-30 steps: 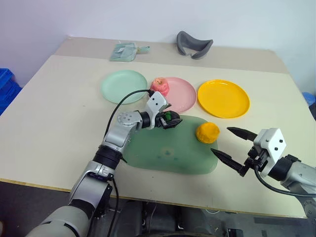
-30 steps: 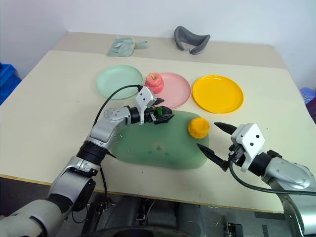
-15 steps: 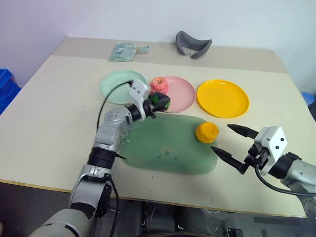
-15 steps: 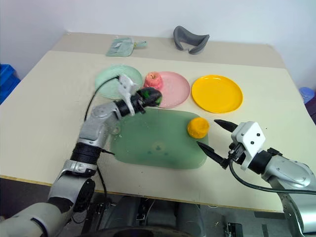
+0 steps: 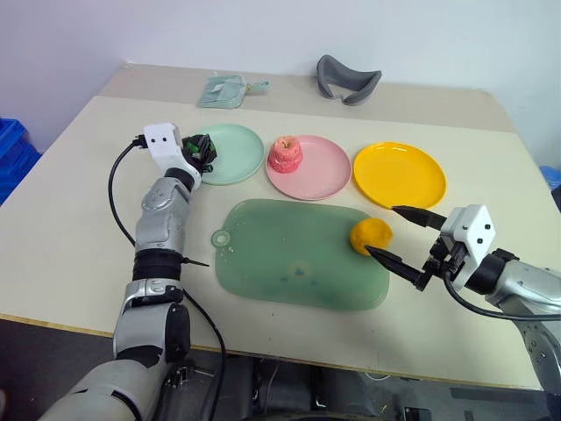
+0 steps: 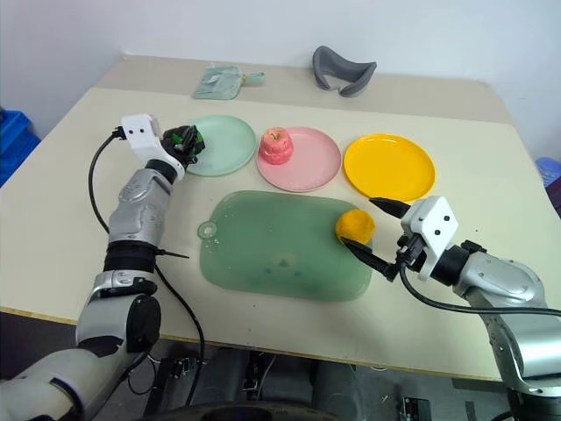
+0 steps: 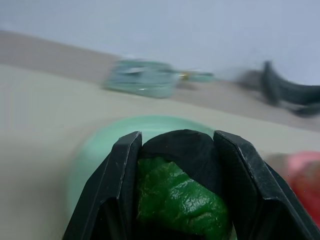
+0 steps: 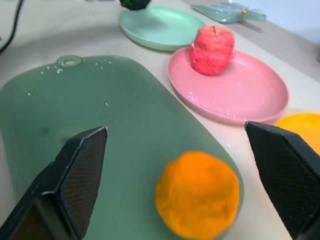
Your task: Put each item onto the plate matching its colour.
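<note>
My left gripper [image 5: 200, 151] is shut on the dark green-and-black lumpy piece [image 7: 180, 195] and holds it just above the near-left rim of the mint green plate [image 5: 237, 153]. The pink-red apple [image 5: 286, 154] stands on the pink plate [image 5: 320, 173]. Nothing lies on the yellow plate [image 5: 399, 174]. The orange-yellow round fruit [image 5: 367, 237] sits on the right end of the dark-green mat [image 5: 289, 254]. My right gripper [image 5: 380, 230] is open, above and to the right of the fruit, short of it and not touching it.
A grey curved object [image 5: 347, 79] and a pale green pouch [image 5: 230, 90] lie at the far edge of the beige table [image 5: 79, 193]. A blue crate [image 5: 13, 153] stands off the table's left side. A black cable [image 5: 118, 180] loops beside my left forearm.
My left arm swung left and away from the mat's far edge to the mint plate, carrying the green-and-black piece. My right gripper edged forward toward the orange fruit, still open.
</note>
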